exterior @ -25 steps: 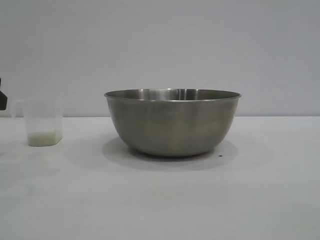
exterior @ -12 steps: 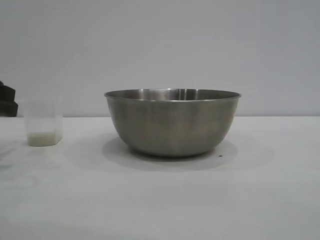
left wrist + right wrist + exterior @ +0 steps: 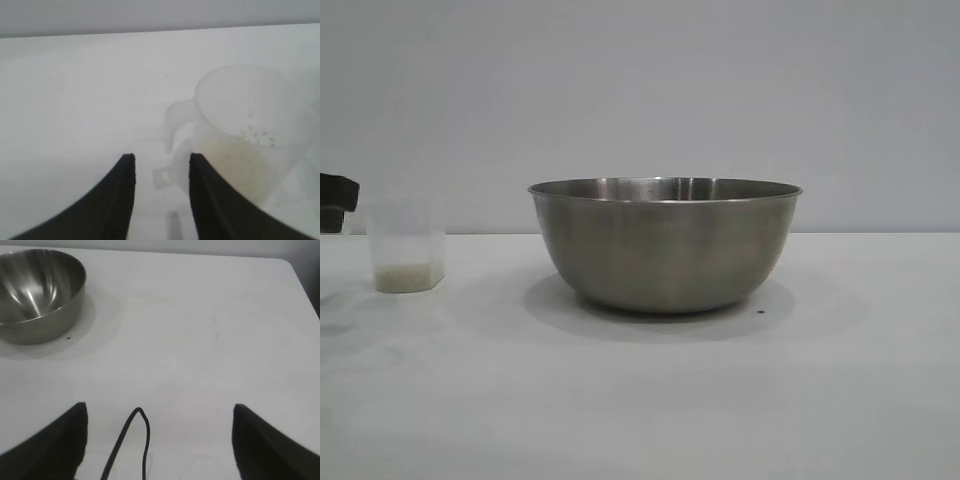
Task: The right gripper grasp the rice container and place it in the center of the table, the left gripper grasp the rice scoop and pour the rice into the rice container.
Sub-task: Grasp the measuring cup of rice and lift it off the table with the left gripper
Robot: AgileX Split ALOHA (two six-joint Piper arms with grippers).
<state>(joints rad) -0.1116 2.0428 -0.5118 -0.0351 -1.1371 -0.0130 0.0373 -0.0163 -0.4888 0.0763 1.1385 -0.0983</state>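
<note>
My left gripper point(image 3: 161, 172), half-spread, probably straddles the rice scoop point(image 3: 235, 135) handle at 1 o'clock; an off-centre pinch could tip it.

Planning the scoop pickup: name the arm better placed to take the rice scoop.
Left. The left pincer sits right at the rice scoop, its fingers flanking the handle. The right pincer hangs open over bare table, away from the rice container and scoop.
</note>
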